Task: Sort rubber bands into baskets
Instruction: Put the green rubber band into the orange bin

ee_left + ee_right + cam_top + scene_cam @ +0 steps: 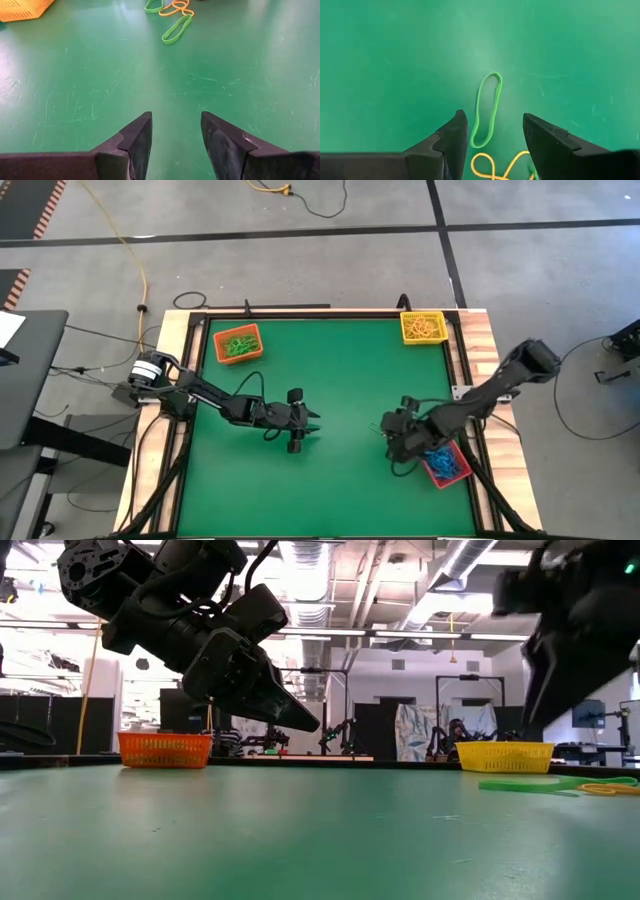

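Nearly sorted: three baskets, orange, yellow and red, already held bands. About three loose rubber bands lay on the green desk beside the red one. Right hand, fingers apart, hung over a green band; left hand, apart, waited mid-desk.
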